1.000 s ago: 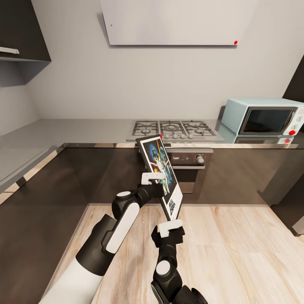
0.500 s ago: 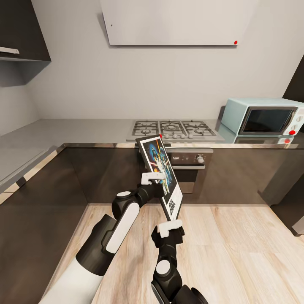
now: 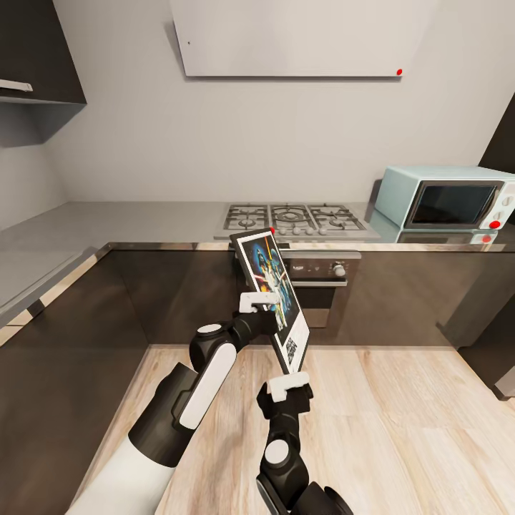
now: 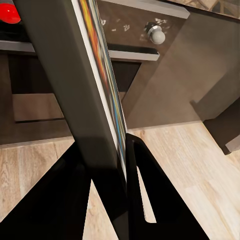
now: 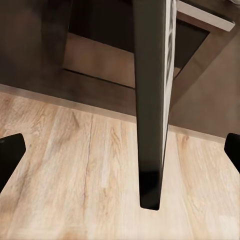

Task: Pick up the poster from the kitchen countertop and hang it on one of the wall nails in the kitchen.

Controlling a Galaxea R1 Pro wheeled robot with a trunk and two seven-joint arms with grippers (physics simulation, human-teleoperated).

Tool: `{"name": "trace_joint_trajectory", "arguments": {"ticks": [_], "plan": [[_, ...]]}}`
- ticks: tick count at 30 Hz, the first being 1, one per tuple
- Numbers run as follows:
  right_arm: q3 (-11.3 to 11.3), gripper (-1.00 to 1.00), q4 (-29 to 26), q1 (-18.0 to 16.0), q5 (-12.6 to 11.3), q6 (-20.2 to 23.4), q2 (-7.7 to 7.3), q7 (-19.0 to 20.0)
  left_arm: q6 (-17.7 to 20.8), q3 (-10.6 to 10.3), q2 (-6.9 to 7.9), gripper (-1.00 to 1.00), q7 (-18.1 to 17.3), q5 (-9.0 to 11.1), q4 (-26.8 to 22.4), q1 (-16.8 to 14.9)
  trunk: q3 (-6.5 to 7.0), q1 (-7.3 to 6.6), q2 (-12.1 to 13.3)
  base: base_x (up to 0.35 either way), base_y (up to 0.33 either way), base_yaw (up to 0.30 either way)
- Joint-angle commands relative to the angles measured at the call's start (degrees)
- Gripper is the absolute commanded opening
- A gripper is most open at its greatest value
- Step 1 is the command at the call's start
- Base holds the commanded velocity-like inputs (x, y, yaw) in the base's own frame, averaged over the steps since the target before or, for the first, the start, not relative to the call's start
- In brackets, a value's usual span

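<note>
Black-framed, stiff and probably light, the poster (image 3: 272,298) looks best held by its edges; left gripper (image 3: 255,301) pinches one side; right gripper (image 3: 289,385) gapes beneath.

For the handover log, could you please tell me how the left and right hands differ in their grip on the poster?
The left hand is shut on the poster at its left edge, about mid-height; the right hand sits open at its bottom end, fingers spread wide of the edge. Both wrist views look along the poster edge-on, above the wooden floor.
</note>
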Motion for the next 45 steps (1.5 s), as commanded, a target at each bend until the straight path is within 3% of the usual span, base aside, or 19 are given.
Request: {"name": "trace_joint_trajectory", "arguments": {"ticks": [1,10,45], "plan": [[0.1,1.0,0.0,-0.1,0.1,0.5,-0.01,-0.2,0.1,0.0,0.0,-1.0,0.6,0.5,-0.1,0.0,-0.05,0.0,0.0,0.0,0.0,0.0],[0.0,1.0,0.1,-1.4,0.0,0.5,-0.01,-0.2,0.1,0.0,0.0,-1.0,0.6,0.5,-0.1,0.0,-0.05,0.0,0.0,0.0,0.0,0.0],[-0.1,1.0,0.8,-1.5,-0.3,0.5,-0.09,-0.2,0.1,0.0,0.0,-1.0,0.6,0.5,-0.8,0.0,-0.05,0.0,0.0,0.0,0.0,0.0]]}}
